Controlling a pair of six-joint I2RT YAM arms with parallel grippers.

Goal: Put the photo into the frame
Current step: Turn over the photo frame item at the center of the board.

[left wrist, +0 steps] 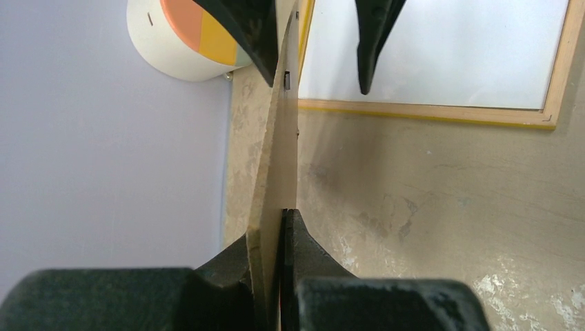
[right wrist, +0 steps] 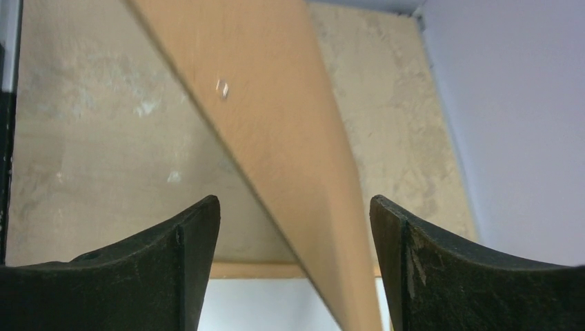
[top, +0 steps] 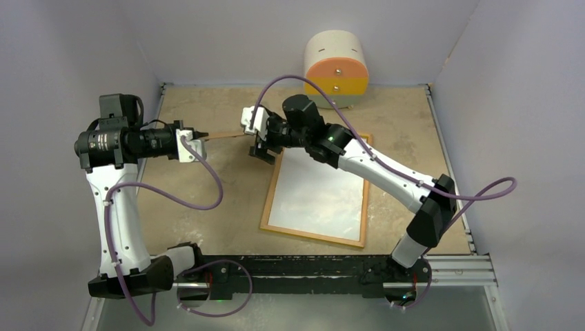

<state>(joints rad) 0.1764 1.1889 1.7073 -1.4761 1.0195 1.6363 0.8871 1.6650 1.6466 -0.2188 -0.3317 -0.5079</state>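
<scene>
The frame (top: 270, 193) lies flat on the table, light wood back up, its yellow edge showing in the left wrist view (left wrist: 414, 112). A white sheet (top: 321, 189) fills it, seemingly the photo's white back; no picture side shows. My left gripper (top: 200, 138) is shut on one end of the plain brown backing board (top: 224, 135), held edge-on above the table left of the frame's far corner. The grip also shows in the left wrist view (left wrist: 272, 221). My right gripper (right wrist: 293, 200) is open, with the board's other end (right wrist: 276, 103) passing between its fingers.
A round cream container (top: 336, 65) with orange and yellow bands stands at the back wall. Grey walls close in the table on the left, right and back. A metal rail (top: 455, 265) runs along the near edge by the arm bases.
</scene>
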